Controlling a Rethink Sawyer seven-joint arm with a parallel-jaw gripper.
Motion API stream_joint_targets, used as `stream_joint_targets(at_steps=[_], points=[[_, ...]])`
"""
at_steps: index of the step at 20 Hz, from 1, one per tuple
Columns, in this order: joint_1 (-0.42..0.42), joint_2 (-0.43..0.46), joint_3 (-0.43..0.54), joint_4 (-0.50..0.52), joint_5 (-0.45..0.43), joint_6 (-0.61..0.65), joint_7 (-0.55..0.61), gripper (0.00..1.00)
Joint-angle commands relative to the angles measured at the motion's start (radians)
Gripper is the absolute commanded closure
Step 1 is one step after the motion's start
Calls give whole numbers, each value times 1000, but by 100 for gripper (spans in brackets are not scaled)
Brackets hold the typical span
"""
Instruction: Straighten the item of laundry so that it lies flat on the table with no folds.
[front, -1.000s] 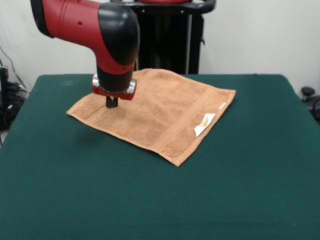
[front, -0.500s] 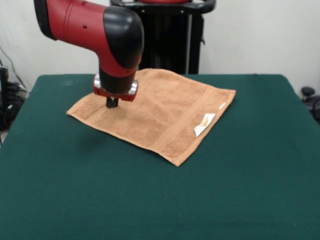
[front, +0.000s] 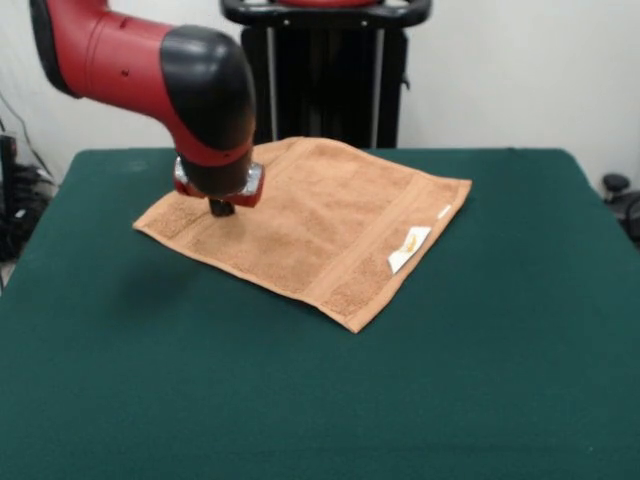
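The orange-brown terry towel (front: 315, 225) lies spread out on the dark green table (front: 320, 400), turned like a diamond. Its white label (front: 408, 247) sits near the right edge band. No fold shows on it. My gripper (front: 220, 208) hangs from the red and black arm just above the towel's left part, near its left corner. Only its short dark tips show below the wrist, close together. It holds nothing that I can see.
The black pedestal (front: 325, 75) stands behind the table's far edge. The arm's elbow (front: 200, 95) reaches in from the upper left. Green cloth lies open in front of and to the right of the towel.
The arm has swung a little to the left and its gripper has tilted a little in place over the towel. The towel has not moved.
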Motion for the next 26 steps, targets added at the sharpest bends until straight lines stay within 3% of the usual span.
stream_joint_targets(at_steps=[1, 9, 16, 26], points=[[-133, 338, 287, -350, -76, -623, -75, 100], [-170, 339, 352, -403, -126, -493, -92, 100], [-153, 293, 339, -395, -149, -444, -2, 100], [-183, 177, 414, -372, -141, -327, -100, 100]])
